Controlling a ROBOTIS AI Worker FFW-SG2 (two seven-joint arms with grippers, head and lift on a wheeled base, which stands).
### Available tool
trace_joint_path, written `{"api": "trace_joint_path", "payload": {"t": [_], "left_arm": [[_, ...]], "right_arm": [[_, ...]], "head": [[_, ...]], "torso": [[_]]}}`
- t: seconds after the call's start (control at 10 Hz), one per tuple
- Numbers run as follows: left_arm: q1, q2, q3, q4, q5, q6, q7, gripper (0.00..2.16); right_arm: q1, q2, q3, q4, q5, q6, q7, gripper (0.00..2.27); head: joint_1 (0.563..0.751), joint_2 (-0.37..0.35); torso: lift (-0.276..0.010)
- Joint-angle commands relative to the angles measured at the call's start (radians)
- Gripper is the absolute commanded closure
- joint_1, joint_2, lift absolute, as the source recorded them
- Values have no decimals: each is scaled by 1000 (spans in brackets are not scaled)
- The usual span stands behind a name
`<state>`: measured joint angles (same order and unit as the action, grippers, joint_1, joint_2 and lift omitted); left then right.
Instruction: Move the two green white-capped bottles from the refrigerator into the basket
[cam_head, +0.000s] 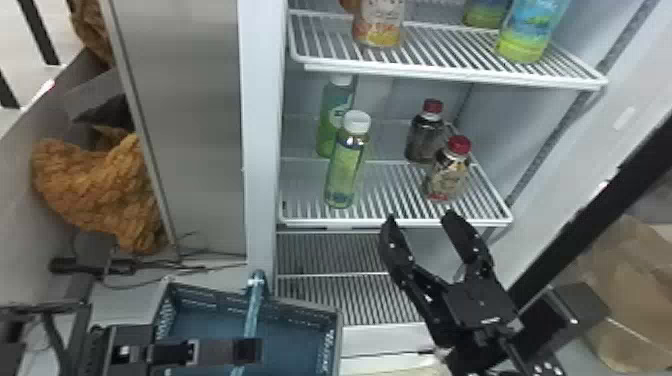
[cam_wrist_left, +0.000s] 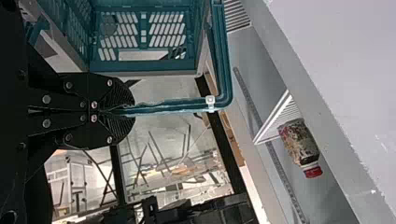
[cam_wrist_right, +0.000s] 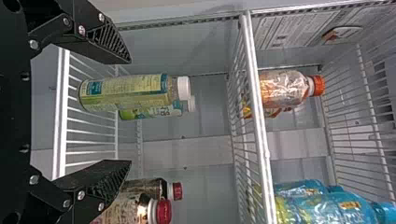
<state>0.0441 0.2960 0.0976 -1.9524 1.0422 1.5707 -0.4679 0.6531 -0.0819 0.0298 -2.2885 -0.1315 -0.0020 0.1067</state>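
Two green white-capped bottles stand upright on the refrigerator's middle shelf, the front bottle (cam_head: 345, 162) near the shelf's front edge and the rear bottle (cam_head: 334, 117) behind it, slightly left. My right gripper (cam_head: 420, 218) stands open at the shelf's front edge, right of the front bottle, with nothing held. In the right wrist view, the front bottle (cam_wrist_right: 126, 92) lies beyond the open right gripper (cam_wrist_right: 130, 112), overlapping the rear bottle (cam_wrist_right: 152, 112). My left gripper (cam_head: 247, 351) is over the blue basket (cam_head: 300, 312); in the left wrist view the left gripper (cam_wrist_left: 132, 110) is shut on the basket handle (cam_wrist_left: 173, 106).
Two red-capped bottles (cam_head: 447, 172) occupy the middle shelf's right side, just beyond the right gripper. An upper shelf (cam_head: 445, 75) with more bottles crosses above. The refrigerator's left wall edge (cam_head: 262, 150) rises behind the basket; a dark-edged door (cam_head: 590, 220) slants at the right.
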Motion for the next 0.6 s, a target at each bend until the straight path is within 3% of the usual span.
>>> {"api": "trace_joint_path", "payload": {"t": [0.0, 0.5], "left_arm": [[0, 0, 0, 0, 3, 1, 0, 1171], [-10, 2, -6, 0, 1, 1, 0, 1171]], "right_arm": [[-59, -6, 14, 49, 2, 19, 10, 306], [-263, -18, 42, 243, 46, 34, 18, 203]], "head": [[695, -194], [695, -155]], "torso": [[-263], [-263]]}}
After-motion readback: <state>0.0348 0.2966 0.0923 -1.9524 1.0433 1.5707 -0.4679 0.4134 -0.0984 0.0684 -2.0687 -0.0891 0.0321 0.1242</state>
